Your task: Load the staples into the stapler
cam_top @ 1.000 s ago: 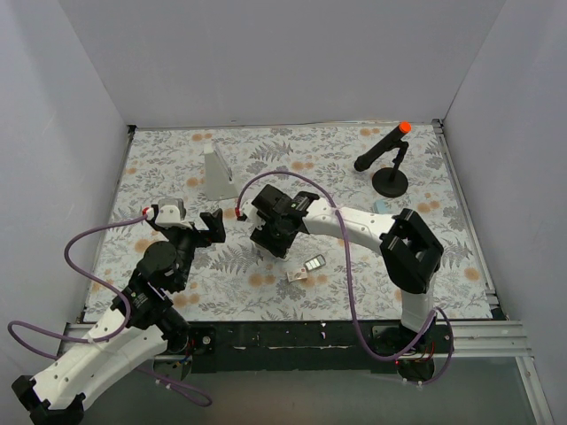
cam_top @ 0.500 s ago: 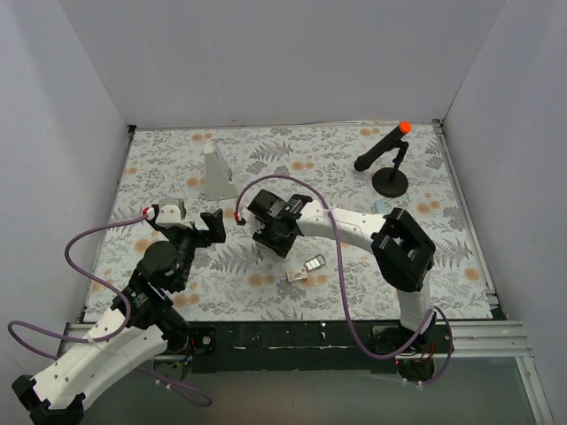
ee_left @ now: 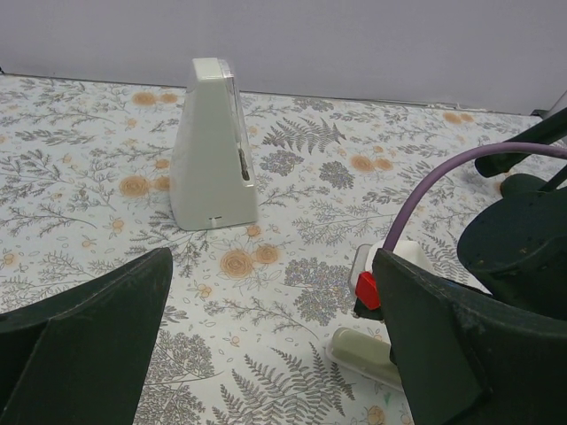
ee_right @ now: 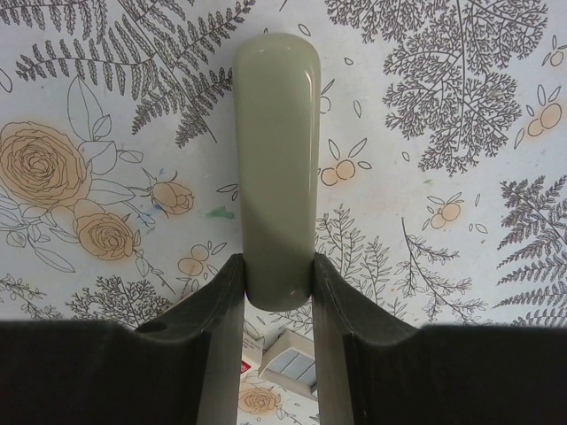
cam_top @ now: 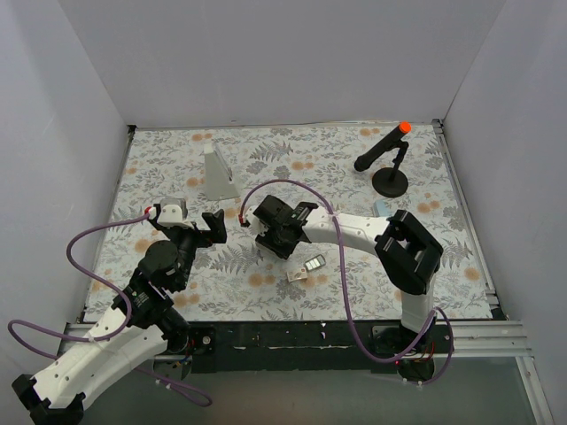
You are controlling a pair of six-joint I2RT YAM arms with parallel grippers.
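The stapler (ee_right: 275, 159) is a pale grey-green bar lying on the flowered mat. My right gripper (ee_right: 276, 292) is shut on its near end, one finger on each side. In the top view the right gripper (cam_top: 280, 228) covers most of it, left of centre. The staples lie just in front of it: a small tray with silvery strips (ee_right: 290, 365) (cam_top: 314, 263) and a tiny whitish packet (cam_top: 297, 275). My left gripper (ee_left: 270, 274) (cam_top: 200, 227) is open and empty, to the left of the stapler, whose end shows in the left wrist view (ee_left: 363, 350).
A tall grey-white wedge (cam_top: 218, 173) (ee_left: 213, 150) stands at the back left. A black stand with an orange tip (cam_top: 390, 159) is at the back right, with a small pale piece (cam_top: 381, 205) near it. White walls enclose the mat.
My right gripper has come down slightly and closed on the stapler. The left arm and the staples have not moved.
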